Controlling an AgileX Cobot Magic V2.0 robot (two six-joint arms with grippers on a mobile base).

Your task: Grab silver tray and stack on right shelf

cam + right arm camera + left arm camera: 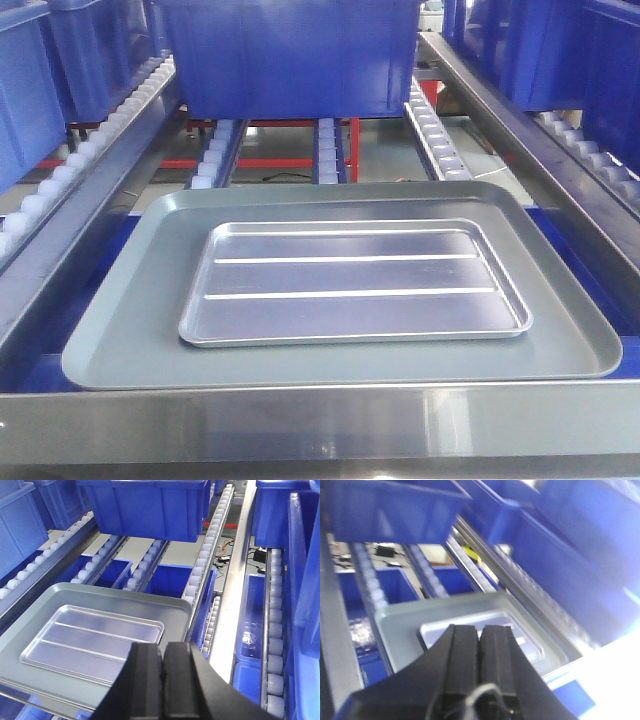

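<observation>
Right now the silver tray is lying flat inside the larger grey-green tray, roughly centred on its floor, with its two long ridges running side to side in the front view. Both trays are sitting on the roller shelf, just behind the plain steel front bar, and a big blue bin is resting farther up the same rails.

I am holding my left gripper back in front of the trays, pointing nearly level toward them; its two black fingers are pressing together with only a thin seam between them and nothing caught there. The wrist view is blurred, yet the silver tray is showing just past the fingertips.

I am keeping my right gripper in much the same state, jaws closed against each other and empty, held back in front of the grey-green tray. From that wrist the silver tray is lying to the left of my fingers, untouched. More blue bins are sitting on the level below.
</observation>
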